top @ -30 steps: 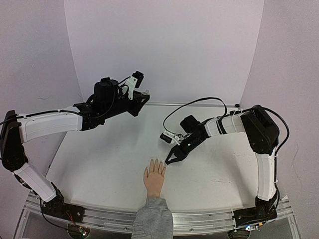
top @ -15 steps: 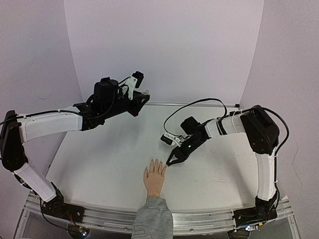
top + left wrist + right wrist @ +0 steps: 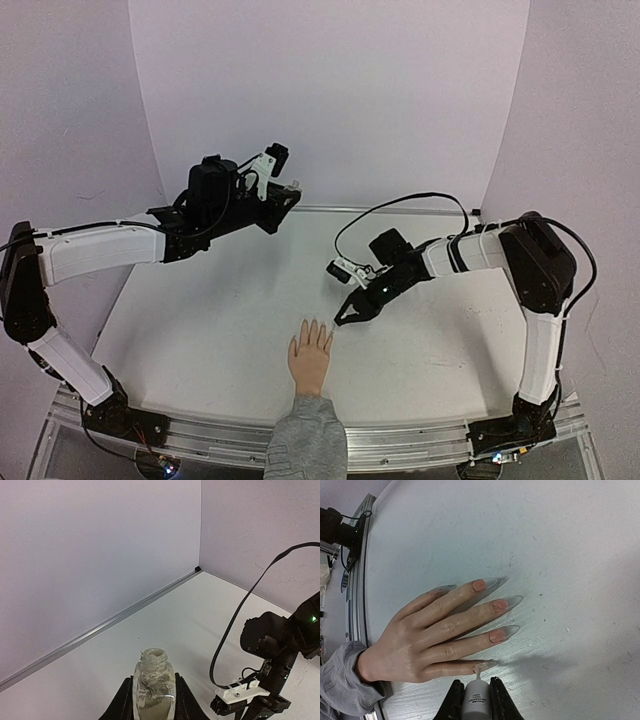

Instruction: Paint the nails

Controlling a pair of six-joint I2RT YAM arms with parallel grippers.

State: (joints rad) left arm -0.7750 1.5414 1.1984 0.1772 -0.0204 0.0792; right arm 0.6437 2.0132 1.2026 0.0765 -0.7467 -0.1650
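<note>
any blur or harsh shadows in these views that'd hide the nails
Right wrist view: hand and nails sharp, brush cropped below, soft finger shadows on the table beyond the tips; left wrist view: bottle cropped by the bottom edge; top view: even light, nails too small to make out.

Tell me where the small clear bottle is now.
In the left wrist view, the small clear bottle stands uncapped, clamped in the left gripper, near the far edge of the table, left of centre.

open: worktop (image 3: 200, 320) left of hand (image 3: 311, 358); left tool (image 3: 285, 199) with bottle (image 3: 154, 690) held high at back.
blocked: right tool (image 3: 341, 319) with brush (image 3: 476, 700) low at hand's fingertips.
</note>
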